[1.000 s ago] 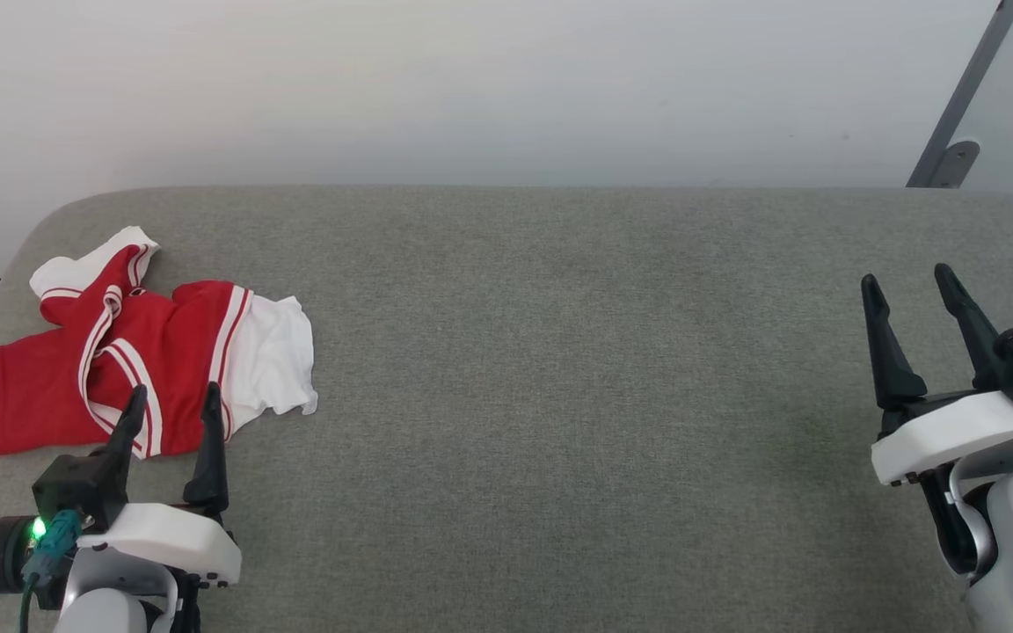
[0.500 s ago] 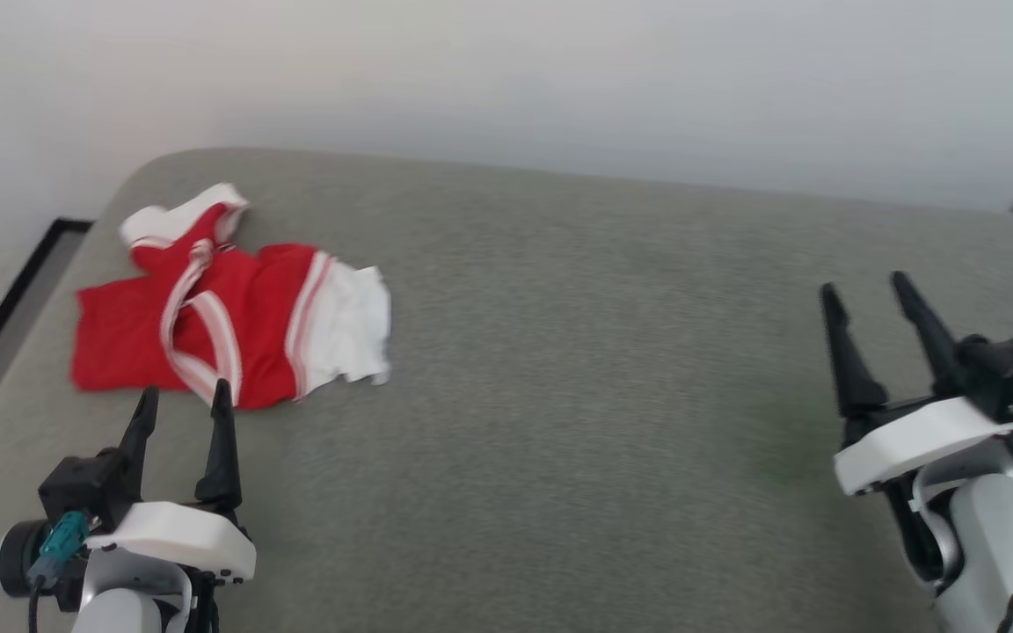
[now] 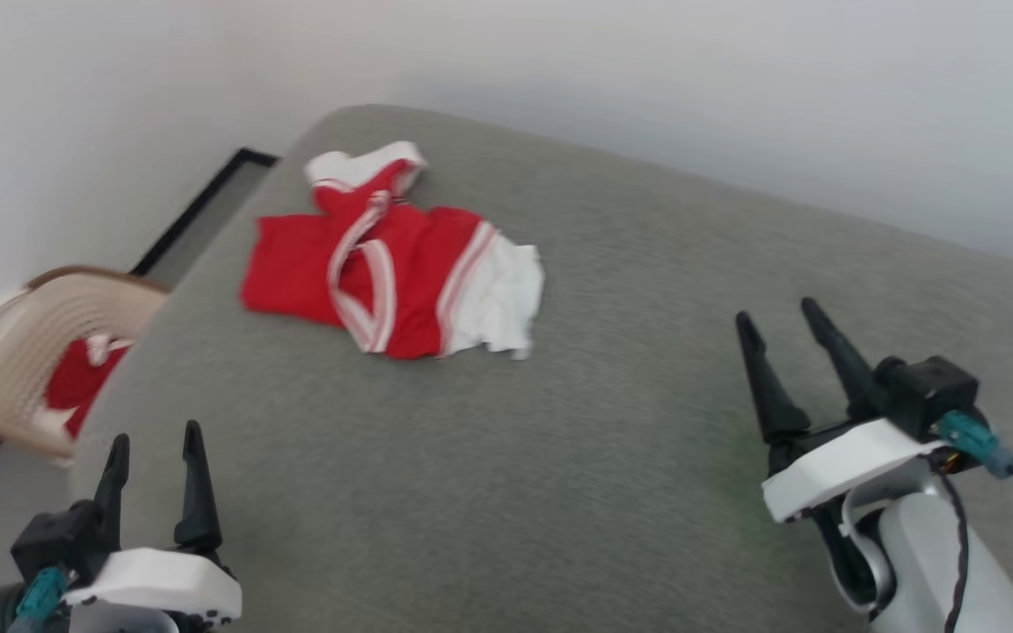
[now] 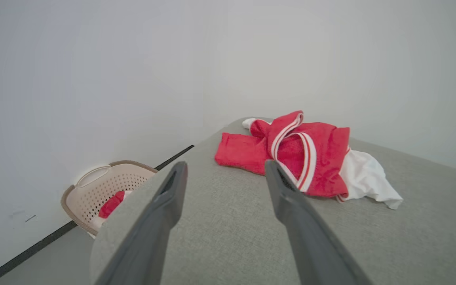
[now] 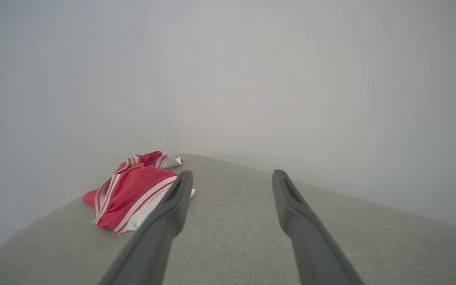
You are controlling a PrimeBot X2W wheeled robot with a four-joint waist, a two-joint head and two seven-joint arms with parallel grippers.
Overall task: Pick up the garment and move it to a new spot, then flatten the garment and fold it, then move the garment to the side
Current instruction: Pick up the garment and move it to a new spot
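Observation:
The garment (image 3: 392, 264) is a red shirt with white sleeves and striped trim, lying crumpled near the far left corner of the grey padded table (image 3: 559, 422). It also lies ahead of the fingers in the left wrist view, the garment (image 4: 299, 158), and to the left in the right wrist view, the garment (image 5: 133, 190). My left gripper (image 3: 156, 440) stands open at the lower left, well short of the shirt, nothing between its fingers. My right gripper (image 3: 779, 318) is open at the right, far from the shirt and empty.
A beige perforated laundry basket (image 3: 23, 352) with red cloth inside stands on the floor off the table's left edge; the basket (image 4: 105, 190) shows in the left wrist view too. A pale wall runs behind the table. A black strip lines the floor by the wall.
The head camera has swung left, so the whole scene shifted right and the basket came into view. The left gripper now sits farther back from the shirt. Both grippers stay open.

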